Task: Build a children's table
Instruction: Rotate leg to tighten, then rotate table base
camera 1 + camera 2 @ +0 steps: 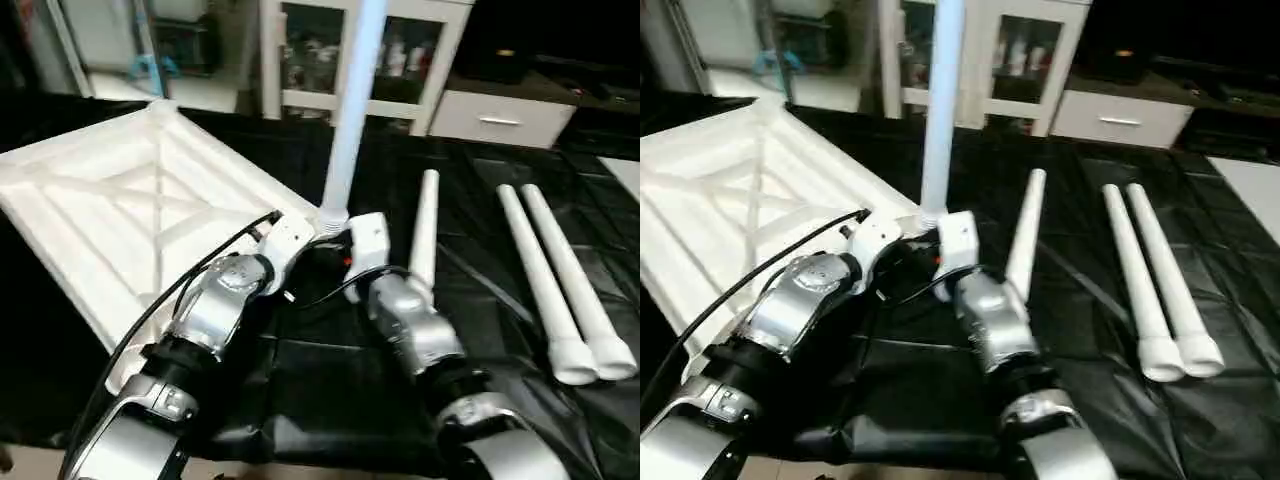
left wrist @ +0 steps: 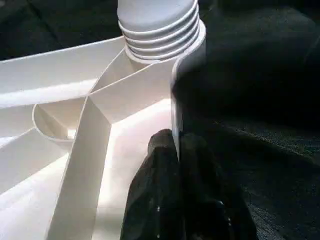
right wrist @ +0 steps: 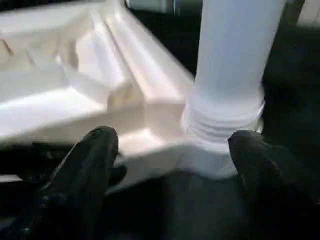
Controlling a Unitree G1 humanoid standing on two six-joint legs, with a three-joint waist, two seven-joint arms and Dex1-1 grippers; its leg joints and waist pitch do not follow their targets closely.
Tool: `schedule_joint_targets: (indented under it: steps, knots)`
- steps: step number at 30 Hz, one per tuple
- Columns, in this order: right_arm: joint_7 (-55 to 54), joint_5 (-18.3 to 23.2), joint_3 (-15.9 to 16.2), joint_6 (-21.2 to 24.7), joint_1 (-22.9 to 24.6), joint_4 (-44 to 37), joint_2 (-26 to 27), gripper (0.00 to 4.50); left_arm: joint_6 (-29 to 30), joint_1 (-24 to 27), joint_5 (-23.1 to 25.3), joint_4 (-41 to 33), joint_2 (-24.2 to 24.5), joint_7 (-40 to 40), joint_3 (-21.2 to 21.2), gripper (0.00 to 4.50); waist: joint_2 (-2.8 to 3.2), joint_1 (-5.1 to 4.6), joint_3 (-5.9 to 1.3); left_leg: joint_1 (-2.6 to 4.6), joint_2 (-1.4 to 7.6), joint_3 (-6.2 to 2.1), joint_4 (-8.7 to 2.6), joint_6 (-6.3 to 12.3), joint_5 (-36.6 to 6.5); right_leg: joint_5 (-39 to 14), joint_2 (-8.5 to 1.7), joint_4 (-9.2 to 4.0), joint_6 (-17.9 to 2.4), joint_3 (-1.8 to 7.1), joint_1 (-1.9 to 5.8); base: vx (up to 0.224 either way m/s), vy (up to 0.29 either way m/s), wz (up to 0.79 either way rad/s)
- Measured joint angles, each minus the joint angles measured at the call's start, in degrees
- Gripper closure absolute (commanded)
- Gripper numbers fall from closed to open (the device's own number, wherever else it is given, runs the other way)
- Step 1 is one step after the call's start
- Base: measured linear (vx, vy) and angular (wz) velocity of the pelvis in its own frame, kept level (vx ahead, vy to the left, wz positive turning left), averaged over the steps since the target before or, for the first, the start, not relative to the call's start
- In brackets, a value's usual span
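The children's table top (image 1: pixel 110 200) lies upside down at the left, ribbed underside up. One white leg (image 1: pixel 352 120) stands upright in its near right corner socket, with the threaded base (image 2: pixel 160 35) showing above the socket. My left gripper (image 2: pixel 177 165) is shut on the top's edge wall just below that corner. My right gripper (image 3: pixel 175 170) is open beside the corner. Its two black fingers (image 3: pixel 85 170) are spread wide, short of the leg's base (image 3: pixel 225 115) and not touching it. Three loose legs (image 1: pixel 425 225) (image 1: pixel 535 280) (image 1: pixel 578 285) lie on the black cloth at the right.
Black cloth (image 1: pixel 320 380) covers the work surface. A white cabinet with glass doors (image 1: pixel 300 50) and a white drawer unit (image 1: pixel 500 120) stand behind it. A black cable (image 1: pixel 190 285) runs along my left forearm.
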Motion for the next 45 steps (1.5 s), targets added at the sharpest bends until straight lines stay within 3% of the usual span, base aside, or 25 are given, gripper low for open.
schedule_joint_targets:
  steps: [4, 5, 12, 19, 23, 25, 30, 34, 37, 40, 45]
  knots:
    - [1.0, -0.1, 0.2, 1.3, 2.8, -5.3, -1.0, 0.68, -2.8, -1.7, 0.2, 4.3, -0.9, 0.6, 0.1, 4.5, 0.1, 0.16, 0.02, 0.08, 0.02, -0.01, -0.02, -0.02, 0.0, 0.1, 0.0, 0.06, 0.1, -0.01, 0.03, 0.0, 0.0, 0.0]
    - [1.2, -0.1, 0.2, 1.7, 3.6, -6.5, -1.0, 0.69, -3.2, -2.2, 0.2, 5.2, -1.2, 0.8, 0.2, 4.05, 0.15, 0.26, 0.04, 0.07, 0.01, -0.01, -0.01, -0.02, 0.0, 0.1, 0.0, 0.05, 0.1, 0.0, 0.03, 0.0, 0.0, 0.0]
    - [0.3, 0.1, 0.2, 4.7, 7.4, -15.0, -2.0, 0.69, -6.5, -2.6, -4.4, 6.4, -4.3, 3.4, 5.7, 3.56, 0.02, 0.22, 0.25, -0.08, 0.05, -0.02, 0.18, -0.03, 0.0, 0.2, -0.01, -0.07, 0.0, -0.02, 0.03, 0.0, 0.0, 0.0]
    - [0.9, 0.6, 0.2, 6.7, 8.7, -19.8, -3.2, 0.69, -4.5, -2.2, -6.6, -0.5, -1.0, 3.2, 9.2, 3.0, 0.01, 0.03, 0.26, -0.18, 0.06, -0.01, -0.04, -0.01, 0.0, 0.1, 0.02, -0.11, 0.1, -0.05, -0.11, 0.0, 0.0, 0.0]
    - [4.0, 0.8, 1.6, 9.0, 10.2, -23.2, -4.9, 0.69, -0.6, 0.5, -6.9, -7.8, 5.2, 1.0, 11.2, 2.74, 0.02, -0.18, 0.3, -0.17, 0.1, 0.01, -0.06, -0.01, 0.0, 0.0, 0.05, -0.09, 0.1, -0.05, -0.13, 0.0, 0.0, 0.0]
    - [7.6, 1.5, 3.7, 11.1, 11.8, -27.0, -7.2, 0.69, 1.8, 3.2, -5.8, -12.4, 13.0, -0.4, 12.8, 2.56, -0.04, -0.43, 0.36, -0.13, 0.17, 0.02, -0.06, -0.03, 0.0, 0.0, 0.12, -0.06, 0.1, -0.05, -0.16, 0.0, 0.0, 0.0]
    - [11.5, 2.0, 6.0, 12.8, 12.3, -28.9, -8.7, 0.69, 4.6, 5.3, -0.8, -14.6, 23.7, -1.0, 16.6, 2.19, -0.16, 0.11, 0.45, -0.11, 0.13, 0.01, -0.03, -0.04, 0.0, 0.0, 0.08, -0.08, 0.1, -0.01, -0.1, 0.0, 0.0, 0.0]
    - [14.1, 2.2, 7.8, 13.1, 12.6, -29.6, -10.1, 0.69, 8.8, 6.6, 6.3, -11.9, 35.2, 4.9, 19.5, 1.88, -1.0, -0.25, 0.67, -0.13, 0.16, -0.06, -0.03, -0.06, 0.0, 0.0, 0.16, -0.07, 0.1, -0.03, -0.13, 0.0, 0.0, 0.0]
    - [14.6, 2.1, 7.8, 13.6, 12.7, -29.6, -10.6, 0.69, 10.2, 7.8, 8.6, -10.7, 38.1, 7.5, 20.4, 1.62, -1.14, 0.15, 0.57, -0.11, 0.07, -0.03, -0.03, 0.0, 0.0, 0.0, 0.06, -0.11, 0.1, 0.0, -0.05, 0.0, 0.0, 0.0]
    - [16.3, 2.2, 9.4, 14.8, 13.0, -30.7, -10.8, 0.69, 12.6, 12.2, 10.6, -8.1, 40.6, 8.5, 19.3, 1.47, -1.16, 0.07, 0.57, -0.08, 0.08, -0.03, -0.02, -0.01, 0.0, 0.0, 0.06, -0.1, 0.1, 0.0, -0.03, 0.0, 0.0, 0.0]
    - [18.3, 2.4, 9.8, 15.6, 13.9, -31.9, -12.8, 0.69, 15.8, 16.7, 11.0, -7.1, 41.7, 4.9, 18.1, 0.98, -1.47, 0.33, 0.56, -0.03, 0.15, -0.14, -0.01, -0.1, 0.0, 0.0, 0.12, -0.04, 0.1, -0.1, 0.01, 0.0, 0.0, 0.0]
